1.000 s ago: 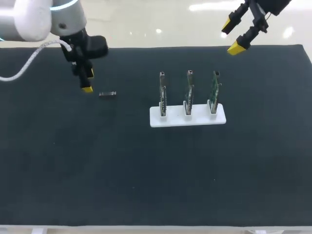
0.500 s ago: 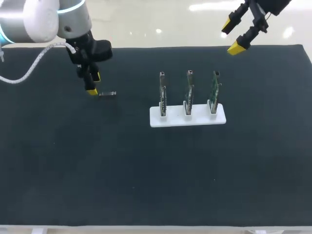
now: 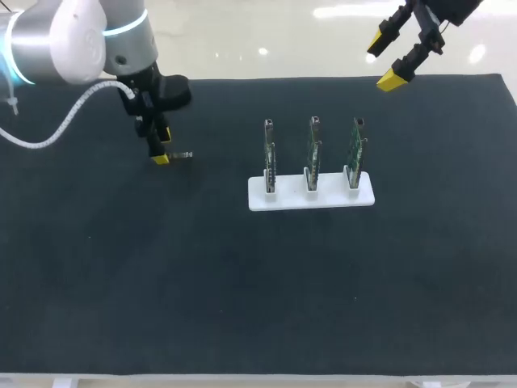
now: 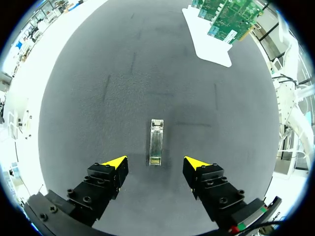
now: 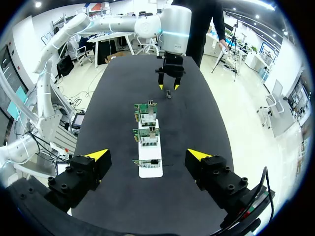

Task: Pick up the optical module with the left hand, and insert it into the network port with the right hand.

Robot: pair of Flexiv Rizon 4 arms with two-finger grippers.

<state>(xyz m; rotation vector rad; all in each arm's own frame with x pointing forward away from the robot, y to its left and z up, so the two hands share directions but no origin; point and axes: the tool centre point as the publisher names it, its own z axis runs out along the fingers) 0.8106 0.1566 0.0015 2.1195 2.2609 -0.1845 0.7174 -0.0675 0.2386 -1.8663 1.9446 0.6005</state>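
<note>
Two grippers are in sight, both with fingers spread and holding nothing. The left gripper (image 4: 156, 163) hangs low over the black mat (image 3: 242, 283). Its yellow tips flank the near end of the optical module (image 4: 156, 142) without touching it. The module lies flat, at about nine o'clock from the white holder (image 3: 311, 196). Three green network cards (image 3: 313, 149) stand upright in that holder. The right gripper (image 3: 384, 60) hovers at the holder's one o'clock, over the mat's far edge.
</note>
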